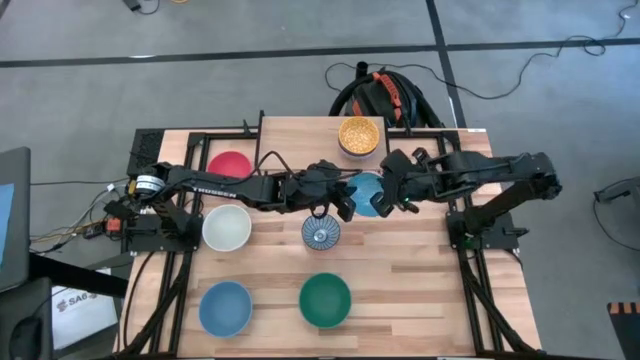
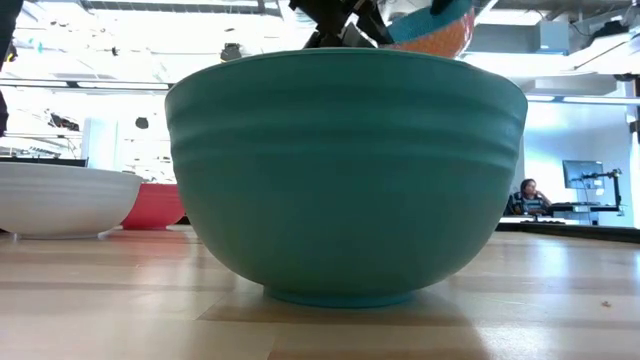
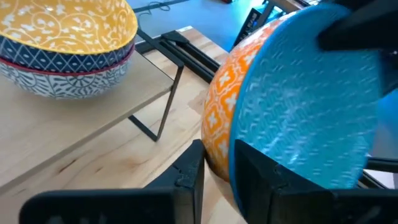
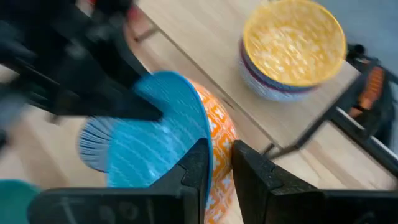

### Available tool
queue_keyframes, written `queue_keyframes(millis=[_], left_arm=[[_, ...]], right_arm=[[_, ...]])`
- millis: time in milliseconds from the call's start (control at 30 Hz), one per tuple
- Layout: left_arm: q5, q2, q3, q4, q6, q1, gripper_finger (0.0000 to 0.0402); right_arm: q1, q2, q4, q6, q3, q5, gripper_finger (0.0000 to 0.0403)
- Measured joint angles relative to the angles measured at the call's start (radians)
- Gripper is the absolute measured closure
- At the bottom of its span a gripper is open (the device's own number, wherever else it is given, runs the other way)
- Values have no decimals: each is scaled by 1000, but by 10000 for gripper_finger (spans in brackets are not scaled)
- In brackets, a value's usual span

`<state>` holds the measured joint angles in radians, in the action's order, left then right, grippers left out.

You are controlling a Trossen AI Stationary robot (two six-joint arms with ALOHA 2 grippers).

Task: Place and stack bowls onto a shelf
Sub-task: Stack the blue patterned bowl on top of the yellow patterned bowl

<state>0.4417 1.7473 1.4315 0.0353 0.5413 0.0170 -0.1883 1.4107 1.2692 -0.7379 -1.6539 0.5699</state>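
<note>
A bowl, light blue inside and orange-patterned outside [image 1: 368,193], hangs tilted in the air between both grippers, near the table's middle. My left gripper [image 3: 214,171] is shut on one side of its rim and my right gripper [image 4: 214,168] on the opposite side. In the low view the bowl [image 2: 435,28] shows above the green bowl [image 2: 345,170]. The shelf [image 3: 62,118] stands at the far edge. On it a yellow bowl [image 1: 359,135] sits nested in a blue-patterned bowl [image 3: 68,78]. My left gripper pinches the bowl's rim [image 3: 231,146], one finger [image 3: 189,171] on the orange outside and one [image 3: 261,177] on the blue inside. It comes from the table's left. The bowl is lifted clear and tilted on edge. My right gripper pinches the opposite rim [image 4: 208,134], one finger [image 4: 193,171] on the blue inside and one [image 4: 255,177] on the orange outside. It comes from the table's right, and the bowl hangs clear of the table.
On the table stand a red bowl [image 1: 230,165], a white bowl [image 1: 227,227], a blue-white striped bowl [image 1: 321,232] just under the left gripper, a light blue bowl [image 1: 225,307] and the green bowl [image 1: 325,299]. A person sits far off in the room [image 2: 528,195].
</note>
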Motion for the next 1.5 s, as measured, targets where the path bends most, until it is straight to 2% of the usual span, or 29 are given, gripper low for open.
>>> queue_keyframes(millis=[67, 200, 333, 533, 667, 867, 1133, 1333, 1400, 1500], left_arm=[[3, 1, -1, -1, -5, 0, 352], [22, 3, -3, -18, -32, -3, 394], [31, 3, -3, -19, -15, -6, 399], [30, -2, 4, -11, -15, -27, 399], [16, -12, 138, 161, -46, -100, 400], [-89, 41, 416, 460, -86, -259, 401], [-400, 203, 701, 736, -37, -471, 399], [-481, 354, 928, 839, -55, -513, 399], [-505, 358, 905, 809, -75, -514, 399], [-514, 366, 899, 862, -108, -513, 398]], right_arm=[[-1, -2, -39, 6, -18, -29, 319], [-5, -2, -122, 47, -24, -86, 329], [-3, -2, -162, 72, -24, -95, 350], [-2, -14, -154, 71, -21, -45, 377], [31, -84, -142, 38, -30, -25, 371], [121, -162, -138, 26, -45, -72, 342], [196, -200, -67, 2, -45, -102, 323], [240, -186, -20, 2, -45, -103, 315], [253, -178, 2, 2, -44, -107, 315], [275, -177, 29, 3, -44, -123, 315]])
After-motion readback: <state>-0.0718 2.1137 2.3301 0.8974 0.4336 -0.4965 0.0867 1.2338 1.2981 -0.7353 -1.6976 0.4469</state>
